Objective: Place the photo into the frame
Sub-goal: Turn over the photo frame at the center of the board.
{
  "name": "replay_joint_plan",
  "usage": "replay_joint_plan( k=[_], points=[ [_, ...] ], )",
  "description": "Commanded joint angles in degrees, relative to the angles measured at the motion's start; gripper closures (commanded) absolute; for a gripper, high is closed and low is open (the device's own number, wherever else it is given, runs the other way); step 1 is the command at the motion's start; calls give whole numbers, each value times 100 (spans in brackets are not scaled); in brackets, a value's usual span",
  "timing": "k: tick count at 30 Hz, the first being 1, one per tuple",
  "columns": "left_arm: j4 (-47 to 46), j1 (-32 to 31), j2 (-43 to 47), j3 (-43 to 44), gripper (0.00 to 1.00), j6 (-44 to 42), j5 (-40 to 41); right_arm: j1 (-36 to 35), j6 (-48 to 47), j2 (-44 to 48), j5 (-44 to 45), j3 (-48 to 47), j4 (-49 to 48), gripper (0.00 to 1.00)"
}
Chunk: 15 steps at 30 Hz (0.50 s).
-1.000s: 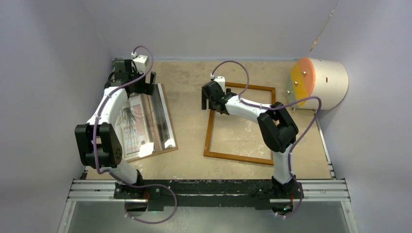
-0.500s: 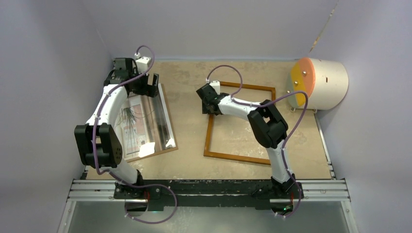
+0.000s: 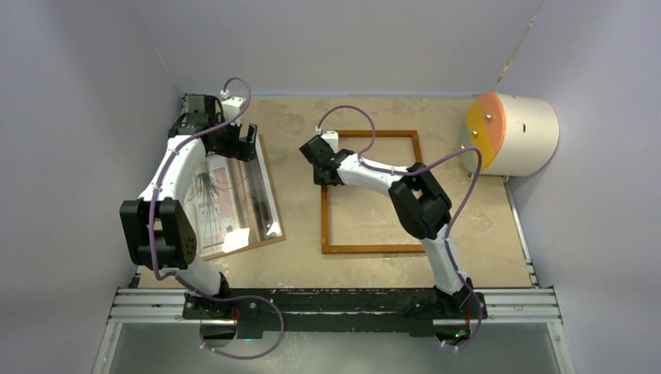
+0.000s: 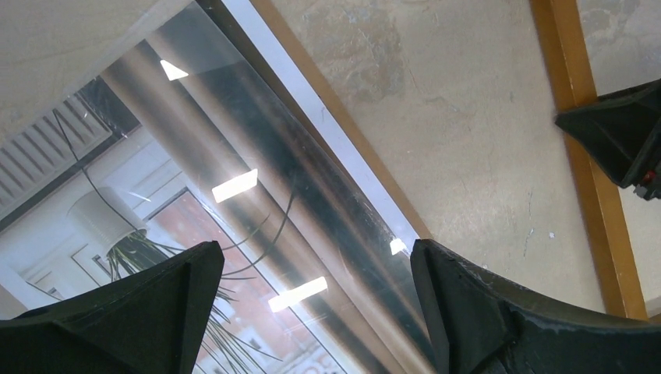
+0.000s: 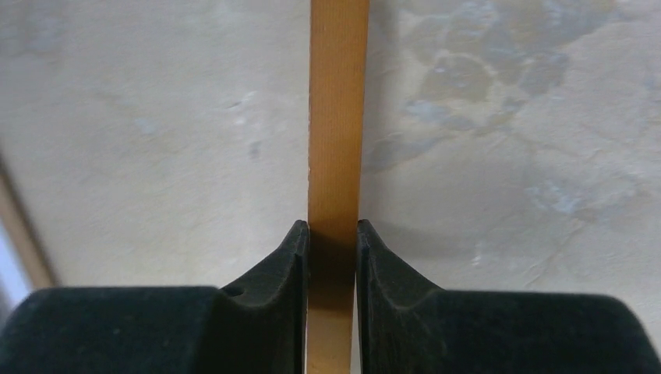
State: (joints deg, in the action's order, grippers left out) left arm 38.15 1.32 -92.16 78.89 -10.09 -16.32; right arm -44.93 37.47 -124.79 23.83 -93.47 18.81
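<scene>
Photo (image 3: 209,195): at the table's (image 3: 300,210) left, on the backing board (image 3: 243,248), under the glass pane (image 3: 256,187).
Frame (image 3: 366,249): flat on the table, right of the board, apart from it.
Left hand (image 3: 248,144): over the pane's far end.
Right hand (image 5: 334,234): astride the frame's left rail, near its far corner.
Drum (image 3: 518,132): far right corner.

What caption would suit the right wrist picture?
Right hand clamped on one rail of the orange-brown wooden frame, tabletop behind.

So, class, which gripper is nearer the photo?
Left. The left gripper hovers, jaws open, directly above the far end of the photo; the right gripper is off to the side, shut on the frame.
</scene>
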Motion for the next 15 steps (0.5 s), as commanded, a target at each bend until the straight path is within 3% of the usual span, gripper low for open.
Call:
replay_joint_plan(
  k=[1,15],
  points=[
    [165,-19,22,250,3,-124,-73,-147,276,341,-427,-684,165,100],
    [665,-24,68,851,3,-18,-378,-124,1786,1032,-2360,-2345,139,100]
  ],
)
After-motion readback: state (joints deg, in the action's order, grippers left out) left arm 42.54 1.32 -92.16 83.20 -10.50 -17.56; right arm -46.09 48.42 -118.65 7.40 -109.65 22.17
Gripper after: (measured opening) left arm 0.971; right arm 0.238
